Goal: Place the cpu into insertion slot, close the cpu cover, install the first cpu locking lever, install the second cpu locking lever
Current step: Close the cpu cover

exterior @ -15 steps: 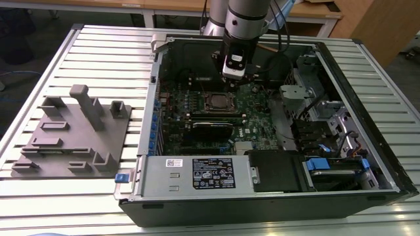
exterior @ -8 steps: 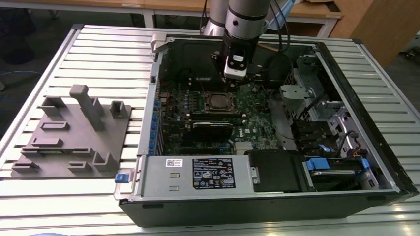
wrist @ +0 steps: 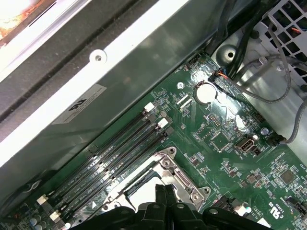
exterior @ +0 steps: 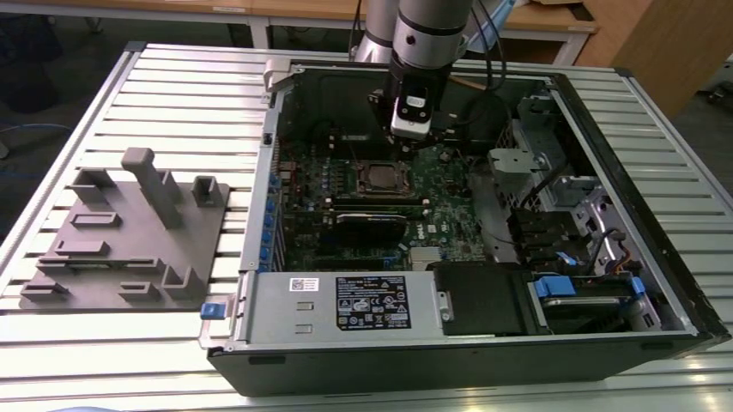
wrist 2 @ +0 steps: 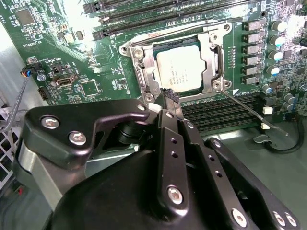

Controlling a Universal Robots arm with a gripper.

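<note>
— Where is your end effector right now?

— In the exterior view I have the end effector (exterior: pixel 416 144) down inside the open computer case (exterior: pixel 458 369), which lies on the slatted table (exterior: pixel 172 94). It hangs over the motherboard (wrist 2: pixel 72 28), right at the socket. The fingers are clenched together with nothing between them.

— And the cpu?

— In the second wrist view the cpu (wrist 2: pixel 181 69) sits flat in the insertion slot (wrist 2: pixel 173 45). The cpu cover (wrist 2: pixel 144 64) lies down over it and frames the silver top.

— How close are you to it?

— The end effector (wrist 2: pixel 169 95) is at the near edge of the cover. I can't tell whether it touches the metal.

— Levers?

— One thin locking lever (wrist 2: pixel 244 109) angles out from a corner of the socket, across the memory slots (wrist 2: pixel 225 112). I can't make out how the other one lies.

— Anything else on the table?

— A grey fixture plate (exterior: pixel 126 240), beside the case on the exterior view's left.
</note>
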